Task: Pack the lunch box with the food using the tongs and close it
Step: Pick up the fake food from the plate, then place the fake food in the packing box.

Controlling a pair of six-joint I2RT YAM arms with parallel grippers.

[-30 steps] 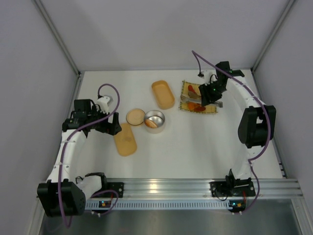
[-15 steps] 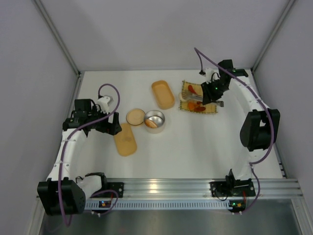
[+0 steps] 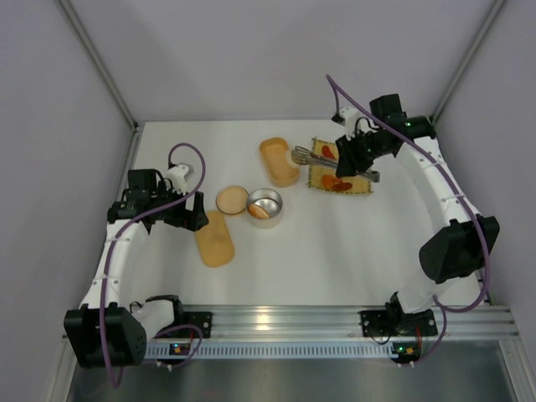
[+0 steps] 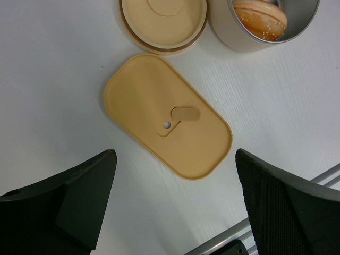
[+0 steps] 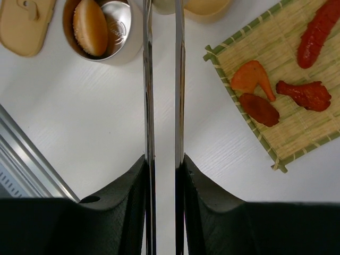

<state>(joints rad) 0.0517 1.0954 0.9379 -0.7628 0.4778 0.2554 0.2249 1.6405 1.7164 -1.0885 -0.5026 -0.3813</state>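
Tongs [image 5: 147, 79] clamped at their handle end in the right gripper [image 5: 163, 159], whose fingers are drawn in close on the two steel arms, so that these run nearly parallel with a slim gap between them. A second ago this gripper was low over the mat [image 5: 297, 133] near the far right corner of the table [image 3: 335, 251], closing. It has since risen and swung left, and the tips of the tongs now hang just beside the far end of the open lunch box [image 3: 279, 161]. They hold a pale piece of food; the red and orange pieces lie on the mat. By this showing the tool is picked up and nothing is packed yet; letting the held piece go into the lunch box comes next. The left gripper [image 4: 174, 159] hovers spread wide and empty above the oval lid [image 4: 167, 114], toward the left edge.
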